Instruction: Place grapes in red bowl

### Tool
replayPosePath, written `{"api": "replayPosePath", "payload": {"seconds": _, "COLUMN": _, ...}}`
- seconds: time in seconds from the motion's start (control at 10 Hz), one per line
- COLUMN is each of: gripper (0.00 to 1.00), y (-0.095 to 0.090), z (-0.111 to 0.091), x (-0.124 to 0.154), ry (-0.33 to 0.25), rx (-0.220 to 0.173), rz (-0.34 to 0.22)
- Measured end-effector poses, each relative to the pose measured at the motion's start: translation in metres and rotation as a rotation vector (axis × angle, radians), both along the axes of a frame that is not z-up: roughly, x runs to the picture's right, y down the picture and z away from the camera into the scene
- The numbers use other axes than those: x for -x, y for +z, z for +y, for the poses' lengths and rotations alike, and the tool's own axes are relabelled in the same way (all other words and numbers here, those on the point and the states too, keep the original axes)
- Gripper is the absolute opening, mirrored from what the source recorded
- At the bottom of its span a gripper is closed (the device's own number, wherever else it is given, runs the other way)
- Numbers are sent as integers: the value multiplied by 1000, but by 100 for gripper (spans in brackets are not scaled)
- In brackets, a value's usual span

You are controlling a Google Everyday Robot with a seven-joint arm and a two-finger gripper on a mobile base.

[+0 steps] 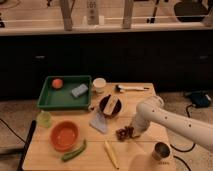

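Wooden worktop (90, 159) in front of a dark cabinet wall, with a railed window above. Grapes (123, 133) well to the right of the red bowl (65, 124), low on the wood and not in the bowl. End effector (132, 130) likewise right of the bowl, set in at the bunch's right edge on the end of the white arm (170, 120); impossible to tell whether open, closed or gripping. Between bowl and grapes, a pale blue cloth-like piece (98, 121) right of the bowl's upper edge and a yellow stick-like item (111, 154) to its lower right. Green vegetable (74, 151) at or just beside the bowl's lower right rim. Dark plate (110, 105) up and right of the bowl, green tray (45, 95) above it, pale-green cup (45, 119) just to its upper left. Risks, by judgement: lumpy bunch taken off-centre, so liable to swing, shed berries or slip on the lift; low carry toward the bowl likely to snag the cloth or knock the yellow item; release short of the thick rim apt to send grapes rolling across the wood.
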State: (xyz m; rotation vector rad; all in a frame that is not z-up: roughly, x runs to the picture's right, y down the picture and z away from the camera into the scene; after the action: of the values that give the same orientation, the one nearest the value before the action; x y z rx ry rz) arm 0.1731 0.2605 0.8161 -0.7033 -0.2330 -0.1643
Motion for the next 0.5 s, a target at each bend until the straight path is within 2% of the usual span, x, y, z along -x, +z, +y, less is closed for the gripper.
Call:
{"api": "replayPosePath", "payload": {"seconds": 0.1, "gripper": 5, "y": -6, "z": 1, "x": -2, "ry": -9, "rx": -1, "rz": 8}}
{"api": "replayPosePath", "payload": {"seconds": 0.2, "gripper": 2, "y": -14, "z": -6, "x": -1, "ry": -12, "rx": -14, "rz": 13}}
{"api": "replayPosePath", "payload": {"seconds": 0.5, "gripper": 2, "y": -41, "z": -30, "x": 3, "ry": -30, "rx": -39, "rz": 24}}
